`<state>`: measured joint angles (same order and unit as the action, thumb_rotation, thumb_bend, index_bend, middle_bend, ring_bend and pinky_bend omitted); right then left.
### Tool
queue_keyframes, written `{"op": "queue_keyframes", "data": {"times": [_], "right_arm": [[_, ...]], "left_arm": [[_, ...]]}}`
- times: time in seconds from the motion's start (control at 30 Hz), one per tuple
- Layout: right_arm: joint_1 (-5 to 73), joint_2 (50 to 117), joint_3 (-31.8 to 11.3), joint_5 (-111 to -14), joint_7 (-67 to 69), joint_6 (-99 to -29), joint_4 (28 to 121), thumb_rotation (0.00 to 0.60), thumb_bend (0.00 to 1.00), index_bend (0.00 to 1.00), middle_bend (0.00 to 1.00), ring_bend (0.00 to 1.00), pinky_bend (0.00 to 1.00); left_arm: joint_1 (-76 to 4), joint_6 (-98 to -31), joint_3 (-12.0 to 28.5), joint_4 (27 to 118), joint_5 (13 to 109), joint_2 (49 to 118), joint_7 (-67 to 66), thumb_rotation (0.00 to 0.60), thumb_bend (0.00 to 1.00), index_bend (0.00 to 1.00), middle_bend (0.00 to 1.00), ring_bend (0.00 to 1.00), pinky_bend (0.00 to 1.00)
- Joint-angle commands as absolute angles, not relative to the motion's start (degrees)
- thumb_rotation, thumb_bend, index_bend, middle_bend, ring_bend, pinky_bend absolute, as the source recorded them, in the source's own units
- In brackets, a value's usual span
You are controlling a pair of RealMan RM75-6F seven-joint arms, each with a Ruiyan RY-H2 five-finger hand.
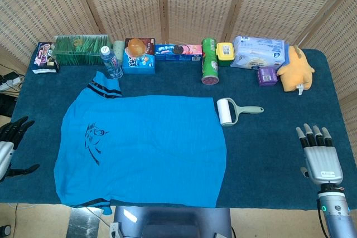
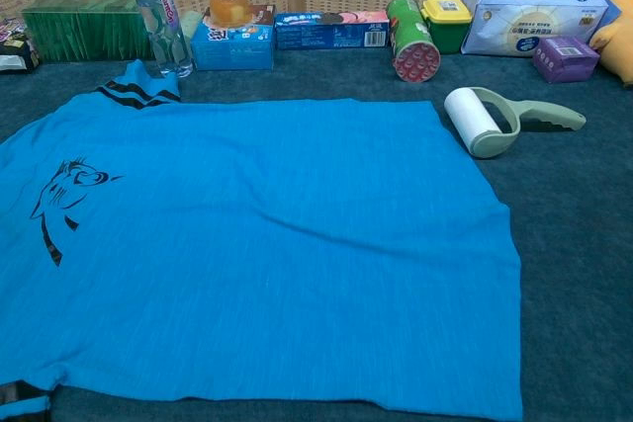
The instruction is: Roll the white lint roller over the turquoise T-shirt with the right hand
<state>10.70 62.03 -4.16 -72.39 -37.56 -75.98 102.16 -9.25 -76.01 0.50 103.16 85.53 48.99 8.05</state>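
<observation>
The right hand [image 1: 321,157] is held above the blue table cloth [image 1: 268,154] near the front edge, fingers spread a little and holding nothing. At about its ten o'clock, well apart, the white lint roller [image 1: 227,111] rests on the cloth, its pale green handle pointing toward three o'clock, the roll just beside the right edge of the turquoise T-shirt [image 1: 150,149]. The shirt is spread flat. At the far left edge the left hand [image 1: 14,137] shows dark fingers apart, empty.
</observation>
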Motion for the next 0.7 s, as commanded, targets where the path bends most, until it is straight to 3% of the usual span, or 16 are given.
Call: {"op": "queue_keyframes", "data": {"times": [0.03,0.37,0.7], "right_arm": [[11.08,61.39,-3.93,-71.94,-37.72,-75.30,102.85,0.600,0.00,0.07,0.02,0.00,0.00],[16.65,60.76,-7.00,-70.08,-33.19,-68.19,102.68,0.600,0.00,0.06,0.02,0.00,0.00],[29.48,63.33,-12.69,-69.60,-22.48,-52.42,92.48,0.600,0.00,0.05,0.03,0.00,0.04]], "left_arm": [[-9.39,-75.78,0.57,103.34,85.34,49.01,8.06,0.600,0.09,0.00,0.00,0.00,0.02],[-8.60,-76.56,0.06,104.66,85.43,48.94,7.79,0.600,0.09,0.00,0.00,0.00,0.02],[-5.88,-79.77,-1.17,105.61,85.97,48.96,7.35,0.600,0.09,0.00,0.00,0.00,0.02]]}}
